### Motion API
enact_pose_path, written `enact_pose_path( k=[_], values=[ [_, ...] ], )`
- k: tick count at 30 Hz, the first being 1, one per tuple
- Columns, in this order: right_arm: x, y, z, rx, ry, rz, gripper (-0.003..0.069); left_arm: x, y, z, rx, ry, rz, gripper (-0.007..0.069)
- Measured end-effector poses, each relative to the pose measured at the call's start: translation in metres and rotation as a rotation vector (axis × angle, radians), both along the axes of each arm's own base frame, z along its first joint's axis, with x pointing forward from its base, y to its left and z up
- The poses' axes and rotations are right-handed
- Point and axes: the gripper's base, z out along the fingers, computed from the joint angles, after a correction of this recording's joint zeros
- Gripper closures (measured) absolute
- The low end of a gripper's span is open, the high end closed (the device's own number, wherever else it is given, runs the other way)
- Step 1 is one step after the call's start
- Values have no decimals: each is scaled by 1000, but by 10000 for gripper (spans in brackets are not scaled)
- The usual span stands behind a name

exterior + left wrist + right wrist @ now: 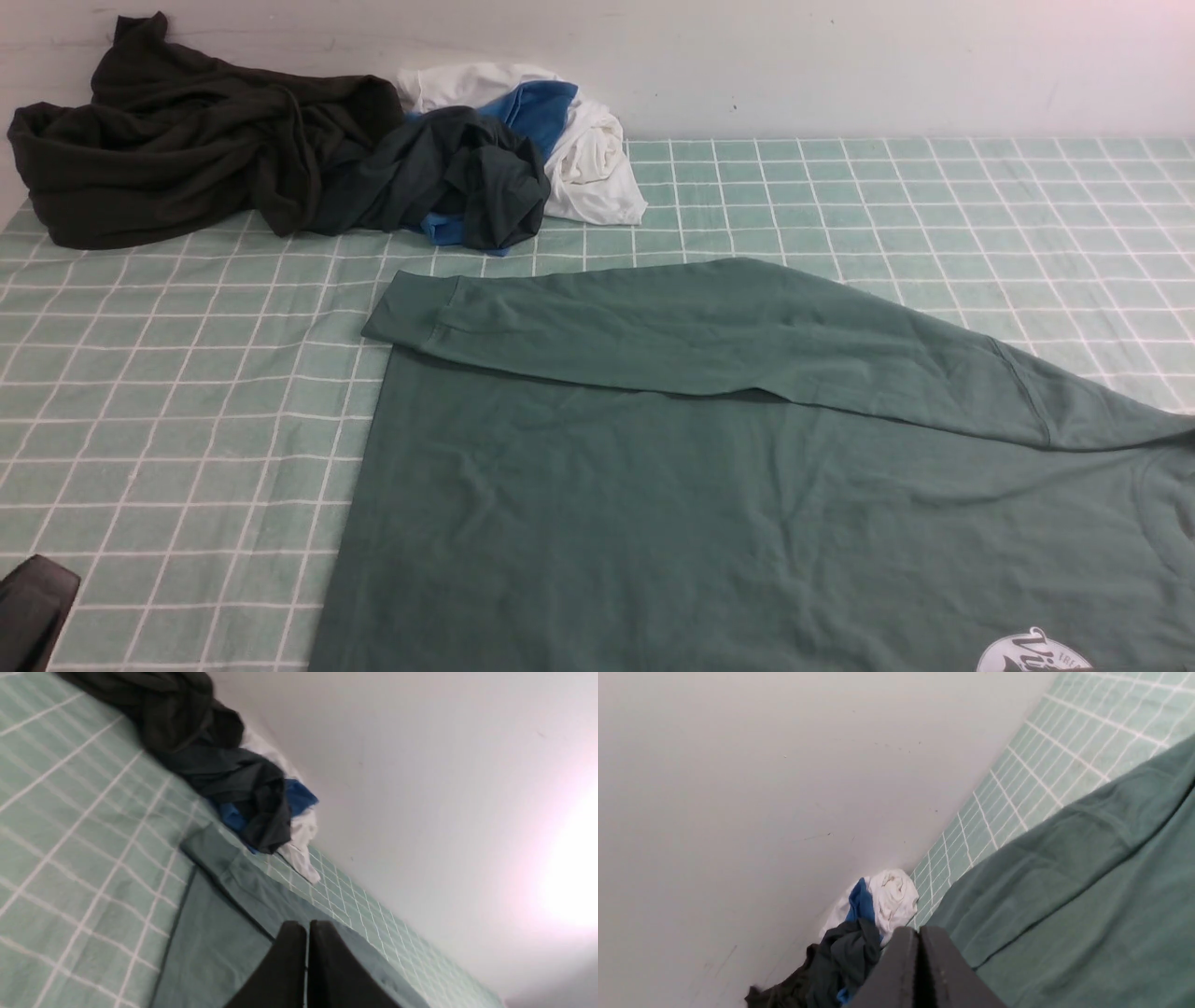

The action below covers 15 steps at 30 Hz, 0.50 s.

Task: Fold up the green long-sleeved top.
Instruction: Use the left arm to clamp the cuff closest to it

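Note:
The green long-sleeved top [709, 485] lies flat on the checked table cloth, filling the near right of the front view. One long sleeve [653, 322] is folded across its far edge, with the ribbed cuff [411, 313] pointing left. Part of the white round logo [1032, 653] shows at the bottom edge. My left gripper [307, 926] is shut and empty, above the checked cloth to the left of the top. A dark part of my left arm [33, 607] shows at the bottom left. My right gripper [919, 931] is shut and empty above the top [1087, 882]; it is out of the front view.
A pile of clothes lies at the back left against the wall: a very dark olive-brown garment [177, 140], a blackish-green one [457, 177], a blue one [537, 107] and a white one [588, 159]. The mint checked cloth [168, 401] covers the table.

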Motion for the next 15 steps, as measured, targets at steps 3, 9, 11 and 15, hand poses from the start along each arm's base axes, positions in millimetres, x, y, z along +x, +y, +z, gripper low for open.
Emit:
enact_pose_path(
  k=[3, 9, 11, 15],
  values=[
    [0, -1, 2, -167, -19, -17, 673, 1, -6, 28, 187, 18, -76, 627],
    [9, -1, 32, -443, 2, -7, 673, 33, -10, 67, 519, 276, -246, 627],
    [17, 0, 46, -528, 28, 17, 673, 43, -9, 80, 622, 373, -312, 627],
    [47, 9, 89, -768, 105, 197, 673, 74, 1, 96, 858, 655, -450, 627]
  ],
)
